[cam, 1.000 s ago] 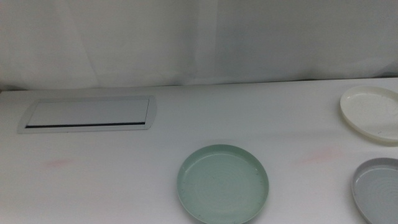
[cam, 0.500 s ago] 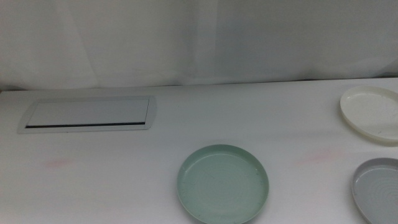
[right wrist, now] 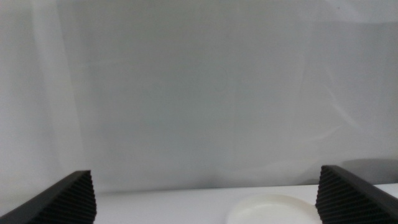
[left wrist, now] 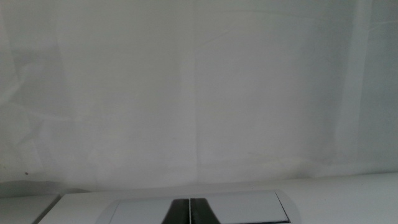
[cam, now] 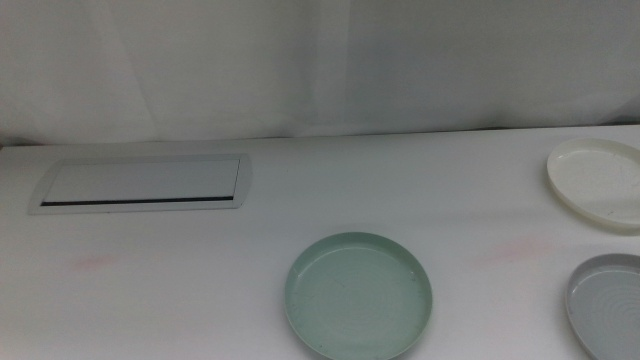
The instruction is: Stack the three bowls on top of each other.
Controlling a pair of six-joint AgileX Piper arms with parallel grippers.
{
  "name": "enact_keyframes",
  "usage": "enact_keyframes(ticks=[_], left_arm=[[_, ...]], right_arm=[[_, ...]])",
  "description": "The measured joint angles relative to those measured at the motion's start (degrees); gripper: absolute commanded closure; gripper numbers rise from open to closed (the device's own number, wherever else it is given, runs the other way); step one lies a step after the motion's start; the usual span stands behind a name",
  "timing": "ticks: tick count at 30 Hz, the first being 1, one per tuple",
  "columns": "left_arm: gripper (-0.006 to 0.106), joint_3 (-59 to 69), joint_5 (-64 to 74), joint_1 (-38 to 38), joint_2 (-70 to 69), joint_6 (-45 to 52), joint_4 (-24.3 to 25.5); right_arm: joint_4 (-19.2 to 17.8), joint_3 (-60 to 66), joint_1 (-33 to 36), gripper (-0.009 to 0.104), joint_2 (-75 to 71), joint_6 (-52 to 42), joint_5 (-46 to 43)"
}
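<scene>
Three bowls lie apart on the white table in the middle view. The mint green bowl [cam: 360, 296] is near the front centre, the cream white bowl [cam: 600, 183] at the right edge, and the grey bowl [cam: 612, 306] at the front right corner, partly cut off. Neither arm shows in the middle view. In the left wrist view, my left gripper [left wrist: 189, 211] has its jaws pressed together with nothing between them. My right gripper [right wrist: 205, 190] stands wide open in the right wrist view, with the cream white bowl [right wrist: 272, 210] on the table beyond it.
A flat white rectangular panel [cam: 143, 183] is set into the table at the back left; it also shows past the left jaws as the panel [left wrist: 249, 208]. A white curtain [cam: 320, 60] hangs behind the table.
</scene>
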Motion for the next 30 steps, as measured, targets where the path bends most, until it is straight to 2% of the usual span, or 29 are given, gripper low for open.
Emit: enact_keyframes(ticks=[5,10,13,16,19,23,27,30], left_arm=[[0.101,0.0,0.0,0.0,0.0,0.0,0.0],[0.101,0.0,0.0,0.0,0.0,0.0,0.0],[0.101,0.0,0.0,0.0,0.0,0.0,0.0],[0.101,0.0,0.0,0.0,0.0,0.0,0.0],[0.101,0.0,0.0,0.0,0.0,0.0,0.0],[0.101,0.0,0.0,0.0,0.0,0.0,0.0],[0.101,0.0,0.0,0.0,0.0,0.0,0.0],[0.101,0.0,0.0,0.0,0.0,0.0,0.0]], right_arm=[[-9.61,-13.22,0.0,0.001,9.41,1.83,10.46],[-19.28,-27.21,0.0,0.001,22.21,11.51,28.96],[-26.74,-31.86,0.24,0.001,29.41,16.27,37.67],[-31.36,-33.49,0.72,0.001,34.88,18.26,41.54],[-33.46,-33.76,0.46,0.001,39.06,20.21,45.86],[-33.35,-33.76,-2.25,0.001,45.57,23.04,49.11],[-31.71,-32.85,-6.52,0.001,48.87,24.88,49.25],[-28.56,-29.06,-9.42,0.001,50.18,25.45,46.65]])
